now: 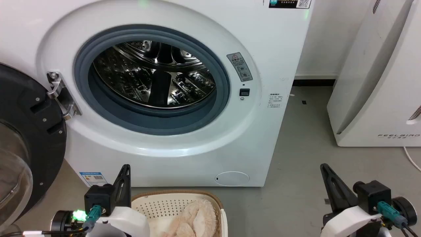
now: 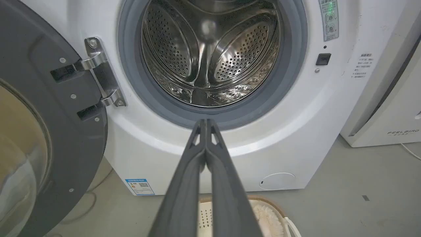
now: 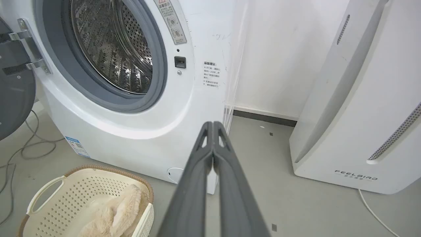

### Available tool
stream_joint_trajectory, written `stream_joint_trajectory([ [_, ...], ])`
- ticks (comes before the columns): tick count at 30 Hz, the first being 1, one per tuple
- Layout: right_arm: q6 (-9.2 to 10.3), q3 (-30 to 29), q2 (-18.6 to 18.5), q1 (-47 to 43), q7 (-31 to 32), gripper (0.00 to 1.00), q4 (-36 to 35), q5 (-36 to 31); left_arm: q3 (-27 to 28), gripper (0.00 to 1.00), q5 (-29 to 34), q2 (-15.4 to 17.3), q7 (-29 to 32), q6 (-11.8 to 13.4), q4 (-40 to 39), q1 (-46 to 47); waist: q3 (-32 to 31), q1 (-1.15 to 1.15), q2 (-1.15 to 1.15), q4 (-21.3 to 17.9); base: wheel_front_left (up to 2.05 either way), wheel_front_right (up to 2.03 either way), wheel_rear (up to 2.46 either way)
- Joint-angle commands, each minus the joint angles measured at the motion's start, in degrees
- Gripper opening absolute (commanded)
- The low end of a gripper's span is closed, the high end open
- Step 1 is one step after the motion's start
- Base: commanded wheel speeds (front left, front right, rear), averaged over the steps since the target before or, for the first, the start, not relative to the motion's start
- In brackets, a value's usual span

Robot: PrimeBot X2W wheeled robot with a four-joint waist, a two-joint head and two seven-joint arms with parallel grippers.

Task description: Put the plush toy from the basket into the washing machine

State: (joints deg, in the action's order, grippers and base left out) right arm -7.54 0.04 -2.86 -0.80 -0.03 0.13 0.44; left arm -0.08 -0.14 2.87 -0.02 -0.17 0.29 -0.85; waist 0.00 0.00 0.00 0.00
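**A:** Starting at the left, what could go wrong?

**B:** The black-framed door (image 1: 33, 108) hangs open on its steel hinge (image 1: 61, 95), on the left arm's side. A wide swing of that arm could knock it. The left gripper (image 2: 206, 124) has its fingers pressed together on nothing. It would need to spread before descending, or it would only poke the fur.

**A:** And the toy?

**B:** The plush toy (image 1: 194, 217) lies in the basket (image 1: 158, 205), on the floor just in front of the washing machine (image 1: 269, 131), below the porthole. It has long loose pile and soft rounded limbs, so a shallow pinch may catch only fluff and slip. A dangling limb could drag on the grey rubber seal (image 1: 154, 125) and fall short of the shiny perforated drum (image 1: 154, 75). The basket is light perforated plastic, and it might lift or slide if a finger hooks its woven-look rim.

**A:** Right side?

**B:** The right gripper (image 3: 213, 125) is likewise closed and empty, above the bare grey floor (image 1: 302, 158). The smooth, white, slanted FEELBIRD appliance (image 1: 378, 82) stands near enough to bump.
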Motion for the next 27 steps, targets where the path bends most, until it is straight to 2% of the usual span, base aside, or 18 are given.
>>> stream_joint_trajectory([
  [1, 0.05, 0.0, 0.0, 0.8, 0.0, 0.00, -0.1, -0.4, 0.1, 0.00, 0.1, 0.0, 0.0, 0.2, -0.3, 0.9, 0.0, 0.00, 0.00, 0.0, 0.00, 0.00, 0.00],
  [22, 0.05, 0.0, 0.0, 0.8, 0.0, 0.00, -0.1, -0.4, 0.1, 0.00, 0.1, 0.0, 0.0, 0.2, -0.3, 0.9, 0.0, 0.00, 0.00, 0.0, 0.00, 0.00, 0.00],
  [23, 0.00, 0.0, 0.0, 0.0, 0.0, 1.00, 0.0, 0.0, 0.0, 1.00, 0.0, 0.0, 0.0, 0.0, 0.0, 0.0, 0.0, 0.00, 0.00, 0.0, 0.00, 0.00, 0.00],
  [27, 0.00, 0.0, 0.0, 0.0, 0.0, 1.00, 0.0, 0.0, -0.1, 1.00, 0.0, 0.0, 0.0, 0.0, 0.1, -0.1, 0.0, 0.00, 0.00, 0.0, 0.00, 0.00, 0.00],
])
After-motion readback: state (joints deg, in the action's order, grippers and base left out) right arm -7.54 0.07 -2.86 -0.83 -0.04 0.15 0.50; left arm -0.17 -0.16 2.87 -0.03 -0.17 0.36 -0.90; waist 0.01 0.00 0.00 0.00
